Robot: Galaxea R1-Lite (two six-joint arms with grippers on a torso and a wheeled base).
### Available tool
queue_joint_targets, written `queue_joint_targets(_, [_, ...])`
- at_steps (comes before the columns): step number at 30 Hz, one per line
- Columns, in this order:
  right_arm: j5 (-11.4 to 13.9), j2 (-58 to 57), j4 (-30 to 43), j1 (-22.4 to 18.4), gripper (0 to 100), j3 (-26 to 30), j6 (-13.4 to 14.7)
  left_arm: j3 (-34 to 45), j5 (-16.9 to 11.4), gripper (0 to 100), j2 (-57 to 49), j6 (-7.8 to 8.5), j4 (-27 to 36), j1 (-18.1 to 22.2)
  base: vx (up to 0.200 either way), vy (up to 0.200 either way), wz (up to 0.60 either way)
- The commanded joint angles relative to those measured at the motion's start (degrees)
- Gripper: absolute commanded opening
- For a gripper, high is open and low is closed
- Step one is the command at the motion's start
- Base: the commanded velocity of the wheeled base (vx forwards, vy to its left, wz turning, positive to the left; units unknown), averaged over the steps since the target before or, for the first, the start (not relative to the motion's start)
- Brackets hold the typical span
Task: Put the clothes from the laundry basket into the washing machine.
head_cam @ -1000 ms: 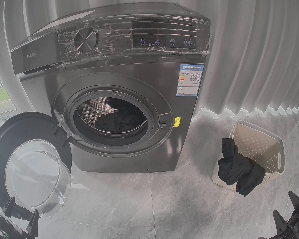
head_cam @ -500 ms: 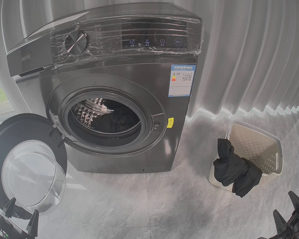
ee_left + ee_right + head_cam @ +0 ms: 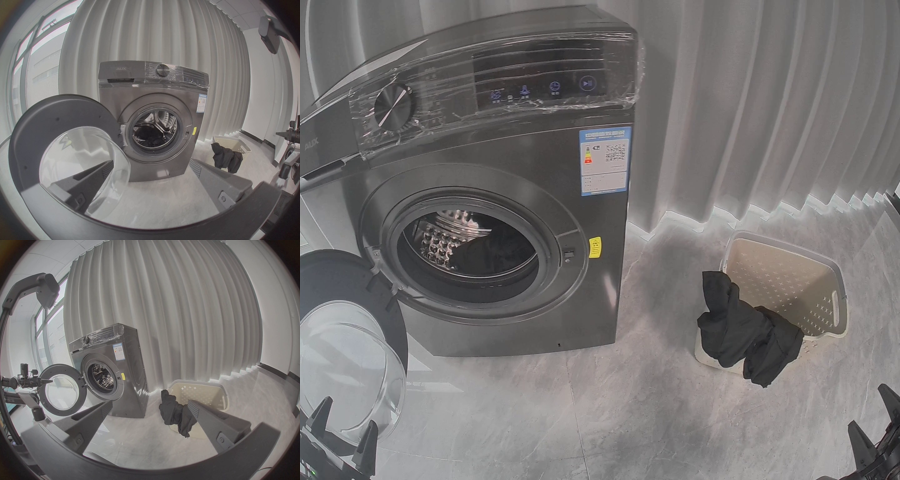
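The grey front-loading washing machine (image 3: 487, 150) stands on the marbled tile floor (image 3: 612, 412) against a white pleated curtain (image 3: 750, 94), with clear plastic film wrapped over its control panel and dial (image 3: 392, 107). Its round door (image 3: 337, 281) is swung fully open to the robot's left, the domed glass facing outward. Inside the steel drum (image 3: 440, 234) lies a dark piece of clothing (image 3: 494, 253). To the right of the machine, apart from it and near the curtain's hem, a beige perforated laundry basket (image 3: 837, 278) sits on the floor. A black garment (image 3: 744, 328) is draped over the basket's near corner on the machine's side, part of it hanging down the outside wall toward the floor. The left gripper (image 3: 345, 425) sits low at the robot's left, just in front of the open door's glass, its claw released with fingers spread and nothing between them. The right gripper (image 3: 872, 415) sits low at the robot's right, well short of the basket, likewise spread wide and holding nothing.
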Motion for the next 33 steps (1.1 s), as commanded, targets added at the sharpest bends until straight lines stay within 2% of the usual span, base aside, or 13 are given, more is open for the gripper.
queue_joint_targets(1, [0.01,-0.15,-0.01,0.02,100,1.01,-0.03,1.01,0.08,100,0.22,-0.37,0.01,0.01,0.0,0.0,-0.6])
queue_joint_targets(9, [0.01,-0.15,-0.01,0.02,100,1.01,-0.03,1.01,0.08,100,0.22,-0.54,0.01,0.01,0.0,0.0,-0.6])
queue_joint_targets(19, [0.01,-0.15,-0.01,0.02,100,1.01,-0.03,1.01,0.43,100,0.22,-0.37,0.01,0.01,0.0,0.0,0.0])
queue_joint_targets(28, [0.01,-0.15,-0.01,0.02,100,1.01,-0.03,1.01,-0.01,100,0.22,-0.28,0.01,0.01,0.0,-0.2,0.0])
queue_joint_targets(33, [0.01,-0.15,0.08,0.02,100,1.01,-0.03,1.01,-0.1,100,0.22,-0.54,0.01,0.01,0.0,0.0,0.0])
